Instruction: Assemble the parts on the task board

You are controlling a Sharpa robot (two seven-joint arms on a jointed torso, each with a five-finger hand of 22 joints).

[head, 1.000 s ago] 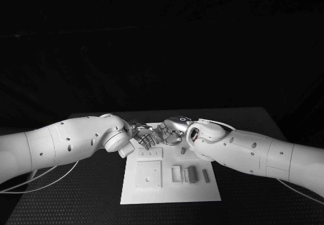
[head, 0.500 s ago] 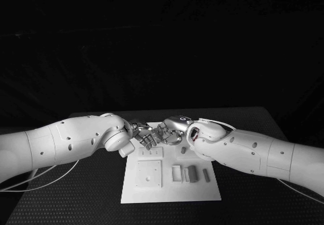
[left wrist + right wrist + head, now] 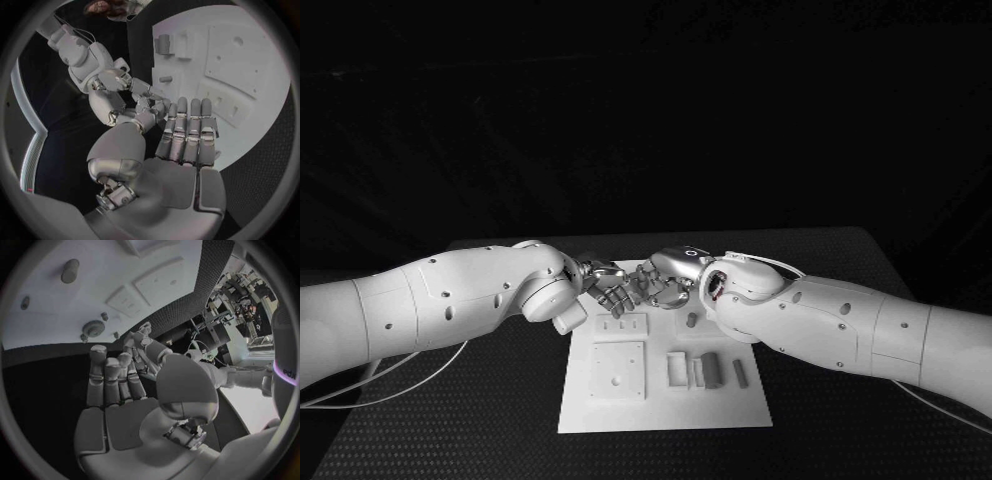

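Note:
The white task board [image 3: 661,410] lies in the middle of the black table. Both hands meet above its far end. My left hand [image 3: 606,287] reaches in with its fingers straight and side by side [image 3: 181,150]. My right hand [image 3: 668,280] faces it, fingers half curled [image 3: 119,405]. Their fingertips touch each other [image 3: 149,104], and whatever lies between them is hidden. A small gear [image 3: 92,329] lies on the board beneath the hands. A short peg [image 3: 691,321] stands near the right wrist. Several grey bars [image 3: 710,370] lie in slots nearer to me.
A square raised plate [image 3: 617,372] and a smaller plate [image 3: 622,328] sit on the board's left half. Both white forearms cross the table's sides and hang over the board's far corners. Black table shows on all sides of the board.

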